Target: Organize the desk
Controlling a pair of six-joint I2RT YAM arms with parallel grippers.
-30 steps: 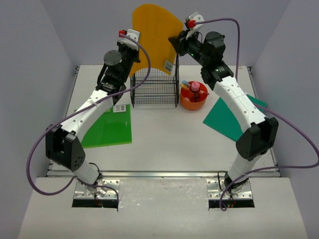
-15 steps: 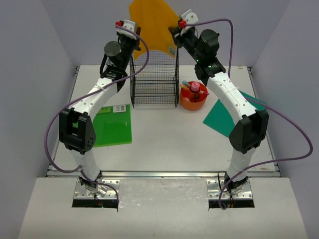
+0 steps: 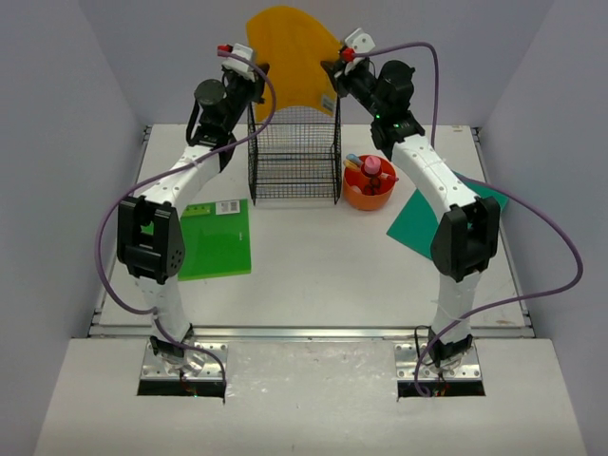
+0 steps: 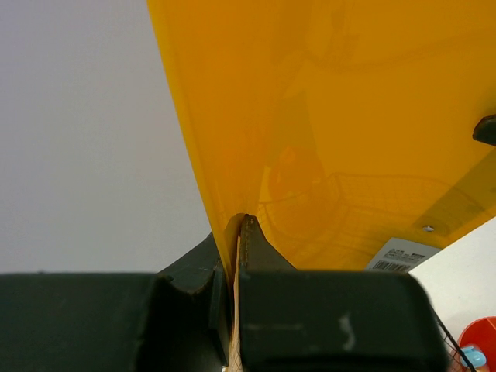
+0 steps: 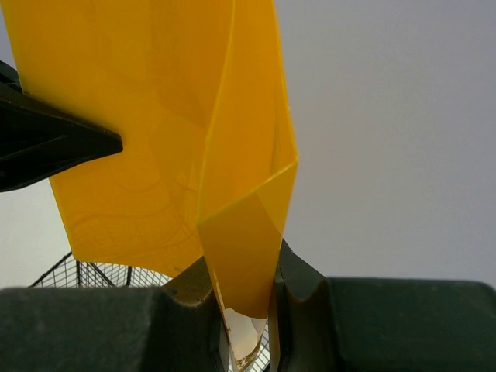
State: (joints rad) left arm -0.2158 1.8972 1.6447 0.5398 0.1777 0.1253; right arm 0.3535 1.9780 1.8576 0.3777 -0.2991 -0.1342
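My left gripper (image 4: 236, 232) is pressed tight on one edge of the orange plastic folder (image 3: 290, 52). My right gripper (image 5: 242, 275) pinches the other edge. We hold it high over the wire-mesh rack (image 3: 294, 161) at the back of the white desk (image 3: 313, 266). The folder is bent at my right grip. It could crease, slip out, or bump the rack's rim and miss.

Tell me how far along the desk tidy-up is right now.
Early. Bottles and other things already sit in the orange bowl. In hand: both the left gripper and right gripper pinch the yellow folder, held above the wire rack, not yet in it. Left: the green folder and teal folder lie flat on the desk.
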